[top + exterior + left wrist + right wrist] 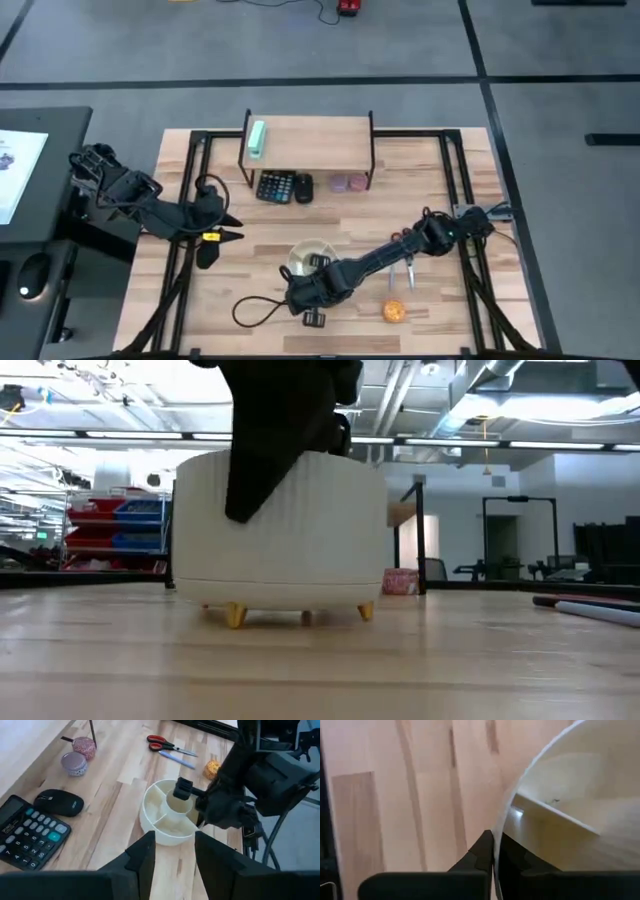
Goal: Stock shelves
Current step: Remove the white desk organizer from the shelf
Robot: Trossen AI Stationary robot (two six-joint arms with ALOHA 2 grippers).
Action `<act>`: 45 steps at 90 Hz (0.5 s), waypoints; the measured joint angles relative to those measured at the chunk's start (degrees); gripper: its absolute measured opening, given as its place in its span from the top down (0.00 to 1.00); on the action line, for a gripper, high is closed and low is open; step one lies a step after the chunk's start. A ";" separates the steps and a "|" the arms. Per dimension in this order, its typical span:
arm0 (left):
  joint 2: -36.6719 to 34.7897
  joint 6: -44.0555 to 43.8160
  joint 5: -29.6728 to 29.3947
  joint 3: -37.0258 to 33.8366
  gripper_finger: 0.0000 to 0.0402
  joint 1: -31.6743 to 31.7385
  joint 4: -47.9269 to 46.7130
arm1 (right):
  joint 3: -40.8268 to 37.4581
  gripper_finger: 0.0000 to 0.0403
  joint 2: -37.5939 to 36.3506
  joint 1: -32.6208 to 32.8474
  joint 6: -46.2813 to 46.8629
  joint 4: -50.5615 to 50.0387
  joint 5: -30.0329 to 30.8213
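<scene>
My right gripper [494,851] pinches the rim of the white bowl [318,251] at table centre, one finger inside the wall, one outside. At the bowl's 12 o'clock stands the shelf [308,141], a green block [257,139] on its top; calculator [274,186], mouse [303,187] and two jars [346,184] sit at its near edge. At 9 o'clock my left gripper [174,851] hovers, fingers spread. Scissors [398,252] and an orange ball [394,311] lie around 4 o'clock.

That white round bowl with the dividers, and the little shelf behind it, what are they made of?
The bowl looks like matte white plastic: ribbed outer wall, thin moulded dividers, small gold feet. The shelf seems a light-wood plank, grain showing, on thin black legs, probably metal.
</scene>
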 joint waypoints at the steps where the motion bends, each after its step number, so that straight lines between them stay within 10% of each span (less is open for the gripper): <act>1: 0.00 0.00 0.00 0.00 0.71 0.00 -0.01 | 0.00 1.00 0.00 0.06 0.15 0.02 -0.01; 19: 0.00 -0.20 -0.02 0.00 0.71 0.00 -0.02 | -0.20 0.93 -0.42 -0.07 1.14 -0.60 -2.15; 45: 0.00 -0.99 -1.46 -0.01 0.71 0.00 -0.01 | -0.22 0.57 -5.91 -0.81 1.25 -1.66 -2.24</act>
